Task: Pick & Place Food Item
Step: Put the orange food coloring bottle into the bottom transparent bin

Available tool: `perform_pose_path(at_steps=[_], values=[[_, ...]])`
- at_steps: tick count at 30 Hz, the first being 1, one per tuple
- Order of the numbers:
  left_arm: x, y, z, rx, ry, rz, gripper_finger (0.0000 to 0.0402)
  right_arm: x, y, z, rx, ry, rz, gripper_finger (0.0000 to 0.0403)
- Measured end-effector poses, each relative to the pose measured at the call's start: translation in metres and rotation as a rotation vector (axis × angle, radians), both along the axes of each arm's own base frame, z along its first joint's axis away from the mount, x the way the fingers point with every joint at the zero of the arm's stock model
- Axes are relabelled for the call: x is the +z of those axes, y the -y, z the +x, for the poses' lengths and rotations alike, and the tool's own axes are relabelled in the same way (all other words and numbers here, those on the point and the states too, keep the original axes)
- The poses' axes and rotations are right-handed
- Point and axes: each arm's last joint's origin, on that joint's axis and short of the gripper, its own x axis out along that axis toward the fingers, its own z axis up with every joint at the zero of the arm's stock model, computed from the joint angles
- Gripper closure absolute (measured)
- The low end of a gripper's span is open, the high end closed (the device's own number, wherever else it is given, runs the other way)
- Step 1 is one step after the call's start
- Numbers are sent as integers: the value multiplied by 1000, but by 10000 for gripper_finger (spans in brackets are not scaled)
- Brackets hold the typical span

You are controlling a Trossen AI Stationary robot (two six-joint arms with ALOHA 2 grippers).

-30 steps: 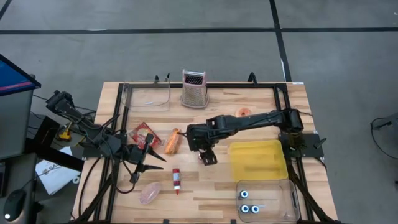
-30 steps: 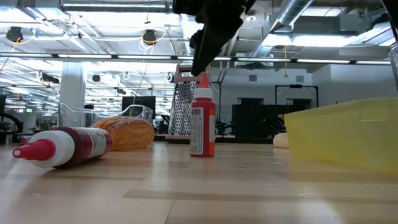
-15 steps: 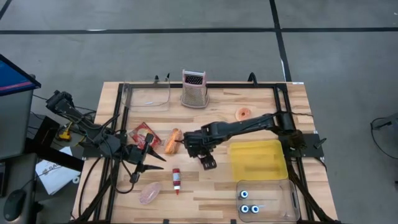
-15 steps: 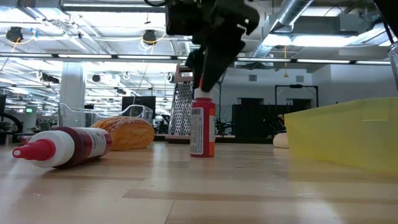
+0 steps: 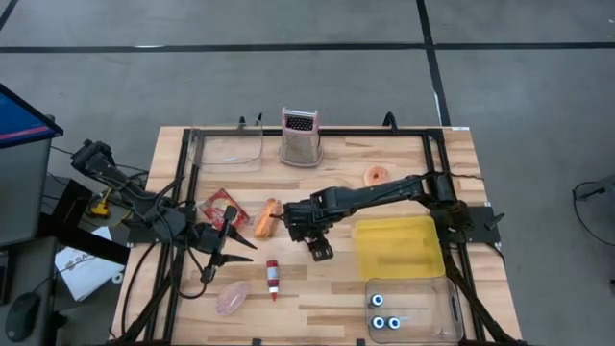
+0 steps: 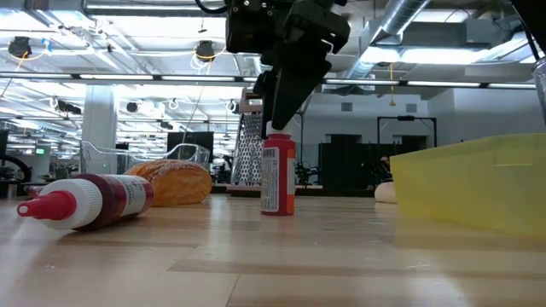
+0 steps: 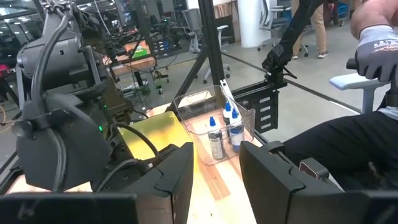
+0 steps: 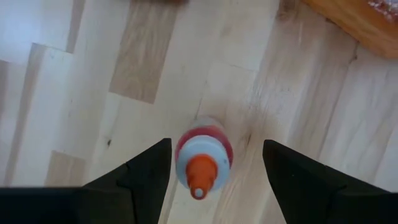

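On the wooden table (image 5: 404,154), nearest the low camera, one red sauce bottle (image 6: 90,200) lies on its side, and behind it a second red bottle (image 6: 278,175) stands upright mid-table. The right hand (image 8: 210,163) hangs directly above that upright bottle, fingers spread wide either side of its orange tip without touching it. Farther back lie a bread loaf (image 6: 175,182) and a metal grater (image 5: 300,136); the left hand (image 5: 213,261) waits at the table's left, fingers part-open and empty.

Wooden table (image 5: 404,154) with bottles (image 5: 273,278), bread (image 5: 267,217), grater (image 5: 299,137), yellow bin (image 5: 398,246).
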Motion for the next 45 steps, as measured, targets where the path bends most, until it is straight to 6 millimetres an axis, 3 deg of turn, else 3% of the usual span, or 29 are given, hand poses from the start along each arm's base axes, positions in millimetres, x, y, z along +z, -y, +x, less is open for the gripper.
perform_pose_path(at_steps=[14,33,45], values=[[1,0,0,1,8,-6,276,0,-3,-2,-4,-16,2,163],[1,0,0,1,13,-9,276,-4,-6,-3,8,-10,21,282],[1,0,0,1,12,-9,276,-16,-5,-8,1,-40,-5,300]])
